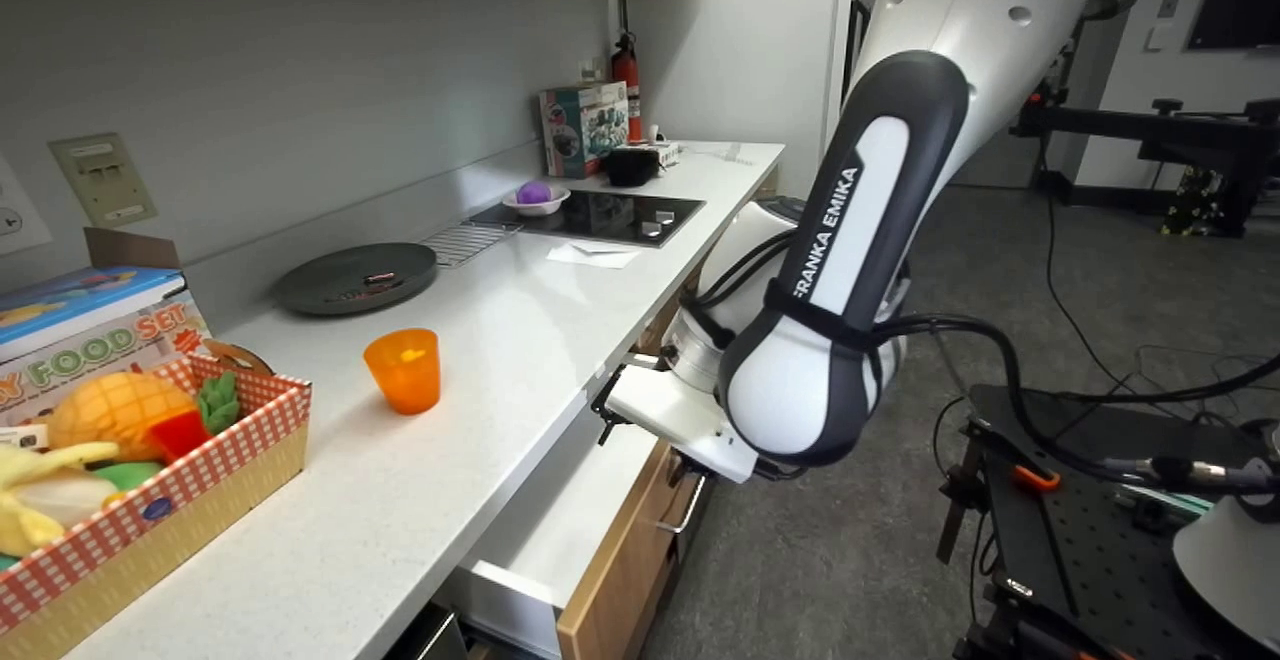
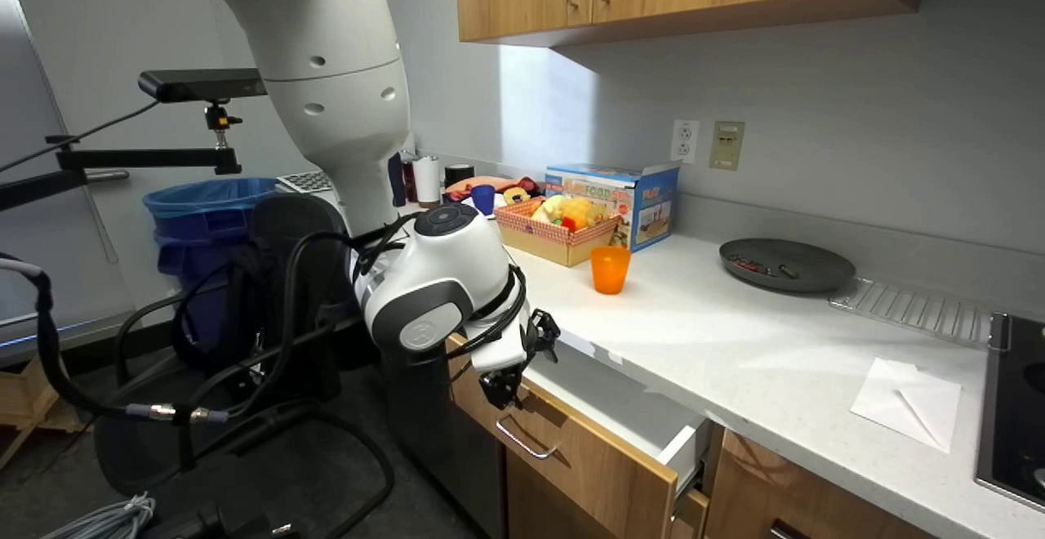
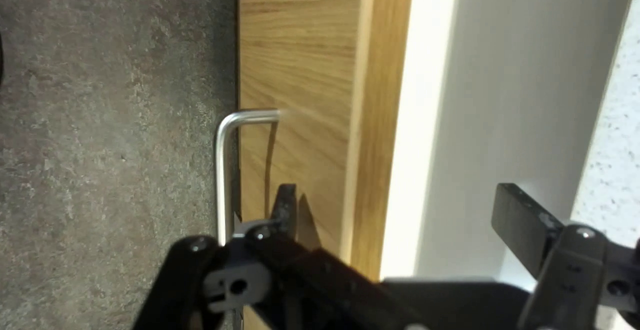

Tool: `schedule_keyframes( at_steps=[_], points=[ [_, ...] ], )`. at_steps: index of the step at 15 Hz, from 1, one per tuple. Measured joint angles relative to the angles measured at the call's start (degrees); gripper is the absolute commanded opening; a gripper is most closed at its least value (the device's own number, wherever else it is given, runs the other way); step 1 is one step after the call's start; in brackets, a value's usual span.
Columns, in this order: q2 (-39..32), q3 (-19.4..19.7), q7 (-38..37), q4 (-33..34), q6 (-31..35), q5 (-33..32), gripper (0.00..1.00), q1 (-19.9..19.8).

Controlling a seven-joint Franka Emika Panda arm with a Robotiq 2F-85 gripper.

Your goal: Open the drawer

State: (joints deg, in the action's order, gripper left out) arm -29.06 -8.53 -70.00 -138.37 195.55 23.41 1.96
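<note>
We see the gripper (image 3: 396, 190) spread wide: one finger (image 3: 285, 205) outside the front of the drawer (image 2: 600, 469), near the handle (image 3: 223, 185), the other over the inside. Likely astride for pulling by the top edge; contact unclear, handle not gripped. Drawer's well out from under the counter (image 2: 735, 343); we'd call it far from done.

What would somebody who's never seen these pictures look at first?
Probably the big white robot arm, looming large in both exterior views and reaching down to the open drawer with its jaws spread wide. Next, likely the bright orange cup on the pale counter. After that, maybe the red-checkered box of colorful toy food, near the cup on the same counter.
</note>
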Motion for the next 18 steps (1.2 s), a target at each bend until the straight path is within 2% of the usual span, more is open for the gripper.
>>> schedule_keyframes(
  at_steps=[3,6,9,14,18],
  points=[
    [-3.57,2.18,0.0,3.48,-2.2,1.34,1.0,0.67],
    [-4.73,6.72,0.04,5.05,-5.18,2.49,1.0,2.35],
    [-4.7,13.39,0.02,5.69,-9.69,2.72,1.0,5.82],
    [-4.68,27.64,-0.32,6.74,-22.28,1.04,1.0,15.38],
    [-4.04,33.53,-4.31,6.61,-29.46,-6.96,1.0,19.56]
  ],
)
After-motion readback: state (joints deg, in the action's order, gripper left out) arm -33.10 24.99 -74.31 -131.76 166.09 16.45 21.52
